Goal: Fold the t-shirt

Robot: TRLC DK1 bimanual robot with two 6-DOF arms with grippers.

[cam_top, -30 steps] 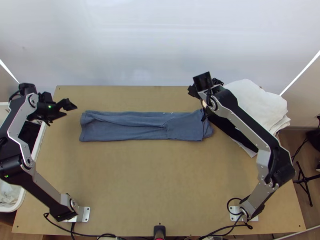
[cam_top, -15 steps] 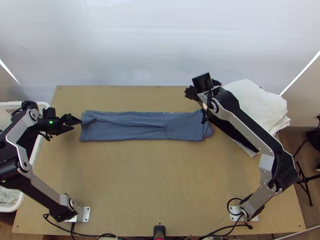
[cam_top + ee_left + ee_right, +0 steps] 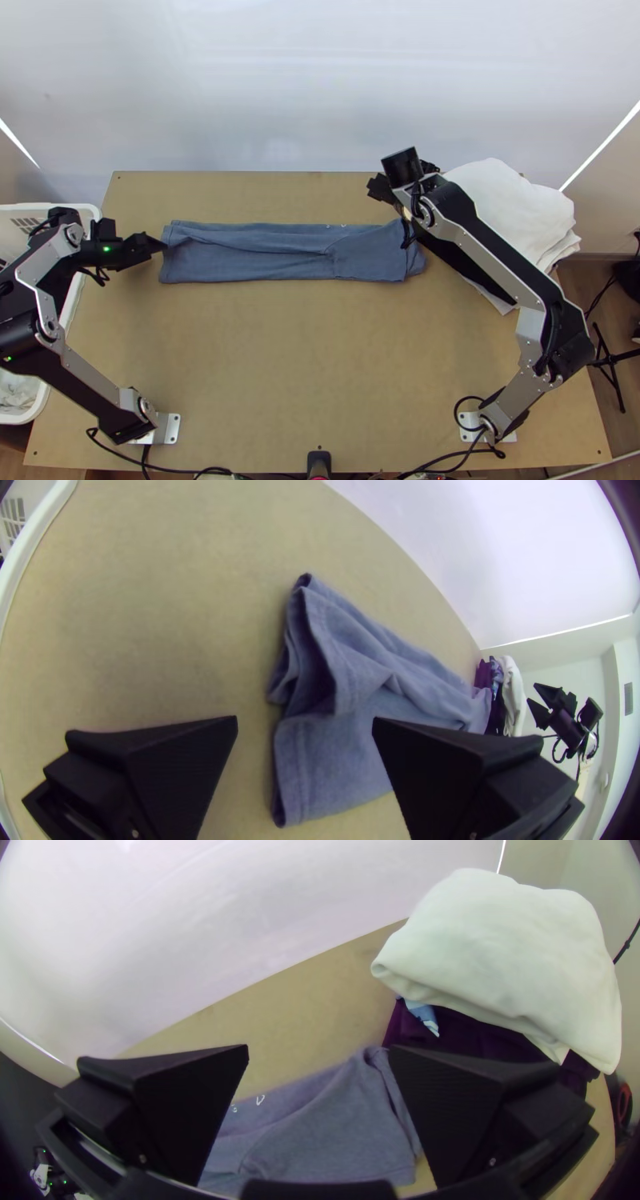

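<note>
The blue t-shirt (image 3: 256, 254) lies as a long narrow folded strip from left to right, with a lengthwise crease; its left end shows loose layers in the left wrist view (image 3: 353, 700). At that end, in the top view, is my left gripper (image 3: 162, 244), whose fingers stand wide apart in its wrist view (image 3: 305, 719) with no cloth seen held. My right gripper (image 3: 382, 190) is over the back of the shirt's right end. It is open as well in the right wrist view (image 3: 319, 1048), the shirt (image 3: 327, 1133) showing beyond its fingers.
A pile of folded clothes stands at the back right, a white cloth (image 3: 512, 204) on top and dark cloth (image 3: 460, 1030) beneath. A white basket (image 3: 70, 210) is at the table's left edge. Bare table (image 3: 304, 352) lies in front of the shirt.
My left gripper has come forward and to the right, to the shirt's left end. The right gripper has shifted slightly left. The shirt lies as before.
</note>
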